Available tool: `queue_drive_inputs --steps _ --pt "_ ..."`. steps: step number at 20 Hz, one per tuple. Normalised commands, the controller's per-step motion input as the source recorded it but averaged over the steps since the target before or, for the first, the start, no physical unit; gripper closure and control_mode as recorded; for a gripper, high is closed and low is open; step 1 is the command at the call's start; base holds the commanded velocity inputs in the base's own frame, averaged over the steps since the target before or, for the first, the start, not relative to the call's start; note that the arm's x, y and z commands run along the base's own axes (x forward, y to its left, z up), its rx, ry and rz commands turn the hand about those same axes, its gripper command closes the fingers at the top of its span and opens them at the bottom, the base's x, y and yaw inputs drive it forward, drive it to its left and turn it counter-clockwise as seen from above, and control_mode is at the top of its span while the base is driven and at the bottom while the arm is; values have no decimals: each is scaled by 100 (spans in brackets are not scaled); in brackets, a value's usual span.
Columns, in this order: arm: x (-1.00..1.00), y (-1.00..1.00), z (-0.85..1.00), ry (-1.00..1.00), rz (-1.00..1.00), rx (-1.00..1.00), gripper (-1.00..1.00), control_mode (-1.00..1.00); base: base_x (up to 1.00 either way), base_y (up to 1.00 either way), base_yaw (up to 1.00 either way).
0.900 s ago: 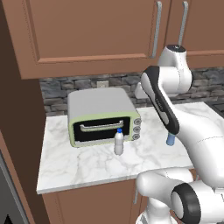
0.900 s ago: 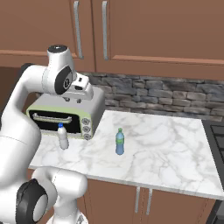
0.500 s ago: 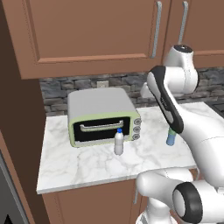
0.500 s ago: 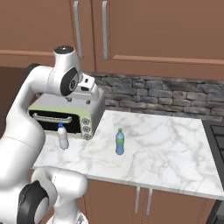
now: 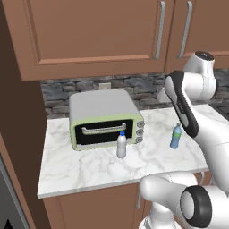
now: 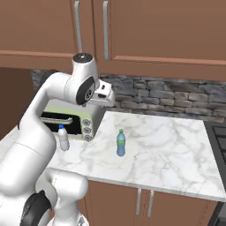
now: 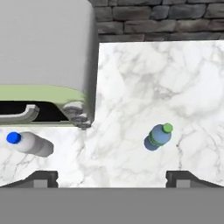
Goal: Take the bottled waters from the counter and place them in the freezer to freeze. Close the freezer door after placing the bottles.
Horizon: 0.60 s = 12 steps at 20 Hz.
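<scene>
Standing untouched on counter (image 5: 80, 165): both bottled waters (image 5: 121, 145) (image 5: 176, 136); gripper (image 7: 111, 179) spread wide, nothing held; freezer loading, door closing left.

- You're looking at a home kitchen, a rendered one.
- A white grey-veined marble counter (image 5: 89, 167) sits on brown wooden base cabinets (image 6: 176, 207).
- Wall cupboards (image 5: 94, 36) with long metal handles hang at twelve o'clock, above a grey stone backsplash (image 6: 176, 95).
- A toaster oven (image 5: 105, 118) stands on the counter at eleven o'clock.
</scene>
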Motion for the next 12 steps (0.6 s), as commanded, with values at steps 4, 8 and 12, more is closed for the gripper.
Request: queue_drive_inputs --steps 4,8,12 --pt "-2 -49 -23 -18 7 0 -100 -100 0 0 0" --pt "-11 -39 -32 -29 7 0 -100 -100 0 0 0" --pt "0 -43 -57 -11 17 0 -100 -100 0 0 0"
